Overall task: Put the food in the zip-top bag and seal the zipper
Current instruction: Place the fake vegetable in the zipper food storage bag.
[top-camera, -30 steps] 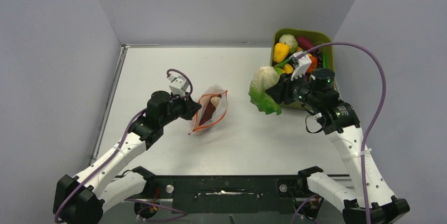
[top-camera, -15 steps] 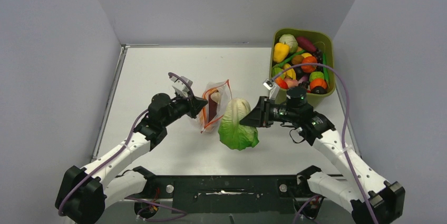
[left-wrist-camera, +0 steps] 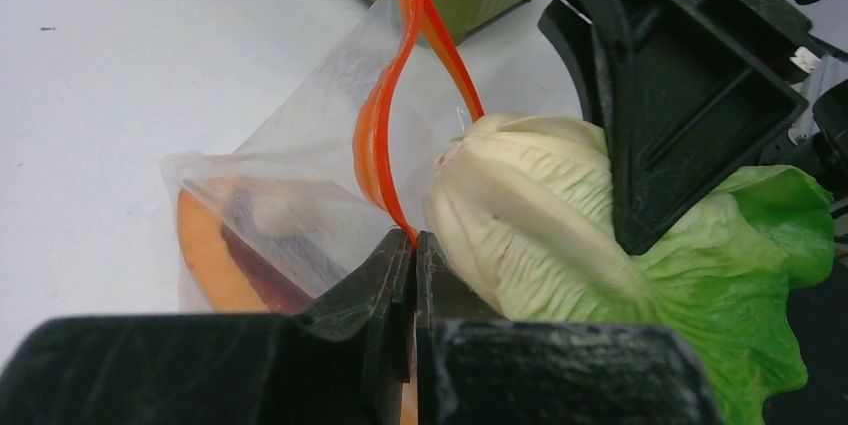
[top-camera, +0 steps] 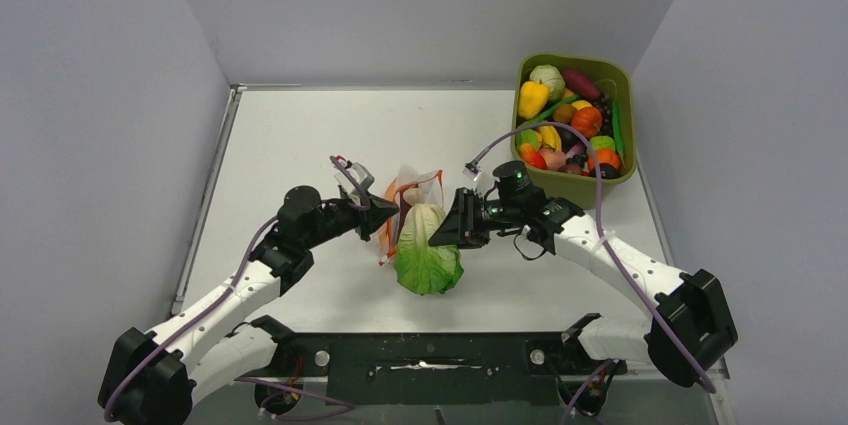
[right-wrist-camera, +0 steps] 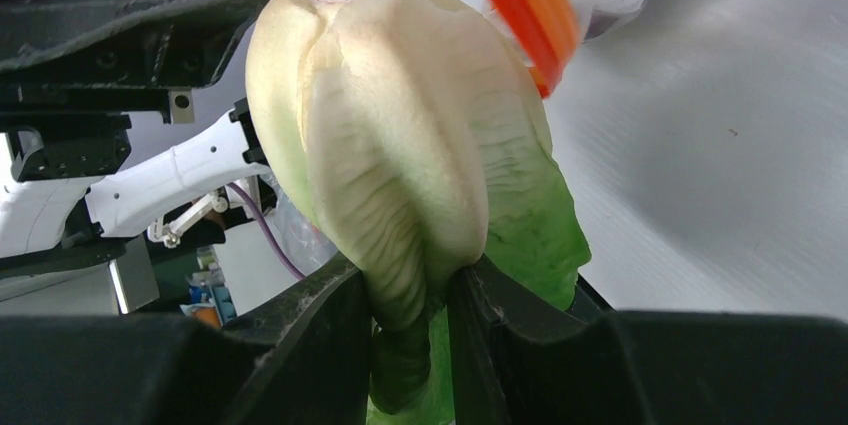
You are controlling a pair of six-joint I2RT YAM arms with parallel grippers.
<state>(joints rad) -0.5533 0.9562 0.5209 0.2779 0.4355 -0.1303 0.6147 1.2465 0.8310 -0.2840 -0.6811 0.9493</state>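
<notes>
The zip-top bag (top-camera: 406, 185) stands crumpled at about the middle of the white table (top-camera: 300, 145), with its mouth gaping. The zipper (left-wrist-camera: 374, 135) shows as two orange-red strips bowed apart. Through the clear film, at the bag's bottom, lie an orange piece (left-wrist-camera: 203, 245) and a dark maroon piece (left-wrist-camera: 285, 267).

The left gripper (left-wrist-camera: 413, 241) comes in from the bag's 9 o'clock. Its fingers are pressed together on the near zipper strip, which rises out from between them.

At the bag's 5 o'clock is a toy lettuce (top-camera: 426, 250). Its pale stem end sits right at the open mouth, just beside the pinched strip. Whether it has crossed inside cannot be told. Its green leafy half hangs outside toward 6 o'clock.

The right gripper (right-wrist-camera: 410, 280) reaches in from the lettuce's 3 o'clock and is clamped across the lettuce where white turns to green, one finger on each side.

Well apart, in the table's 2 o'clock corner, stands an olive-green tub (top-camera: 575, 58). It is heaped with small toy produce. This includes a yellow pepper (top-camera: 533, 98) at its 10 o'clock, a pale green round piece (top-camera: 547, 76) and a purple piece (top-camera: 580, 80) at 12 o'clock. Orange, red and green pieces are piled toward 6 o'clock.
</notes>
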